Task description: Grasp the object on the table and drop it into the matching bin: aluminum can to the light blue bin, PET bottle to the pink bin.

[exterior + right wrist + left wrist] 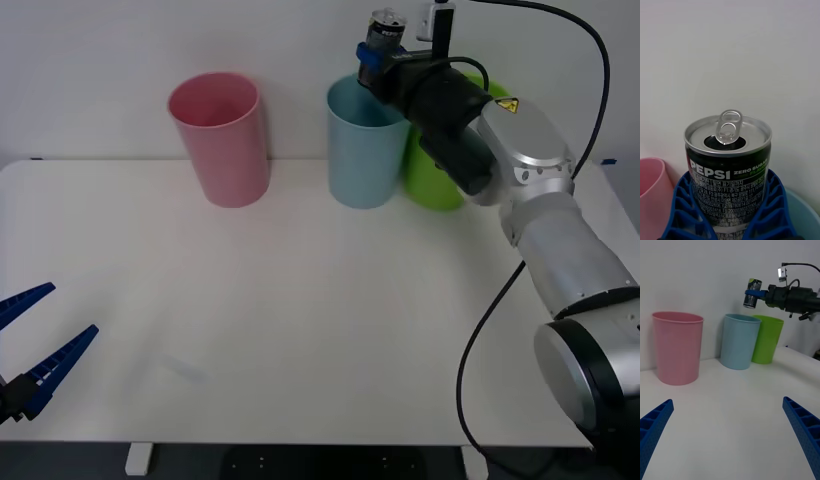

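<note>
My right gripper [375, 55] is shut on the aluminum can [383, 30], a dark Pepsi can with a shiny pull-tab top [728, 132], and holds it upright in the air above the light blue bin [364, 150]. From the left wrist view the can [752, 293] hangs just over that bin's [739, 341] rim. Blue ribbed fingers [685, 210] clasp the can's sides. The pink bin [220, 140] stands to the left of the light blue one. My left gripper [30, 345] rests open low at the table's front left, holding nothing.
A lime green bin [440, 175] stands just to the right of the light blue bin, partly hidden by my right arm. The white table [300, 330] is bare in front of the bins. A black cable [500, 290] loops down along the right arm.
</note>
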Tool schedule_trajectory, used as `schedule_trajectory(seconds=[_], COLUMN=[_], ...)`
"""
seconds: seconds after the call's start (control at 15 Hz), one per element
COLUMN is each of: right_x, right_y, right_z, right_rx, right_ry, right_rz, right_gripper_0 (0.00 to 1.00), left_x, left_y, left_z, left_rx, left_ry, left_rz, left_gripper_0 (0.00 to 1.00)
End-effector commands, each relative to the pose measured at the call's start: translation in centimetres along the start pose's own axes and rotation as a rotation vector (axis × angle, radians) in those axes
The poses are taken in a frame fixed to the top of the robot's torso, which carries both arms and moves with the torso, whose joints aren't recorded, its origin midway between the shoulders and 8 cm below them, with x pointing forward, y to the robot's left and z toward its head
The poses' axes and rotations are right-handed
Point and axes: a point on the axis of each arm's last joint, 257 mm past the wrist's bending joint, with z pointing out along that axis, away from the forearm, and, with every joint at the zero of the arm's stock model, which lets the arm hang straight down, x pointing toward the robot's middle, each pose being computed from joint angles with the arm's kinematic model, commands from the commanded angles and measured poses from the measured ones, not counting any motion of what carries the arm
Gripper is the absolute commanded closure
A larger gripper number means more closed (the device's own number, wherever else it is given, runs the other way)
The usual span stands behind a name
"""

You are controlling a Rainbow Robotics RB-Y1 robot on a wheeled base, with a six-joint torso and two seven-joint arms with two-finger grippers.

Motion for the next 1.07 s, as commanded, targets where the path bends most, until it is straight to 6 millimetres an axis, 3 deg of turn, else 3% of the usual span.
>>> schedule_trajectory(seconds=[0.07, 0.6, 0.67, 0.73, 1.07], right_x=[0.04, 0.07, 0.07, 0.07, 0.14], right_y=[-0.2, -0.37, -0.37, -0.37, -0.46], right_z=[1.17, 1.27, 1.27, 1.27, 1.22], right_rx=[0.05, 0.059, 0.059, 0.059, 0.059], right_ry=[0.007, 0.01, 0.01, 0.01, 0.012], right_rz=[-0.009, -0.027, -0.03, -0.034, -0.045], right_gripper_0=[1.0, 0.97, 0.67, 0.0, 0.0], left_x=[0.0, 0.0, 0.0, 0.0, 0.0], left_y=[0.0, 0.0, 0.0, 0.0, 0.0], left_z=[0.0, 0.0, 0.0, 0.0, 0.0], left_rx=[0.0, 0.0, 0.0, 0.0, 0.0], left_ry=[0.0, 0.0, 0.0, 0.0, 0.0], left_rz=[0.0, 0.0, 0.0, 0.0, 0.0], left_gripper_0=[0.0, 0.0, 0.0, 0.0, 0.0])
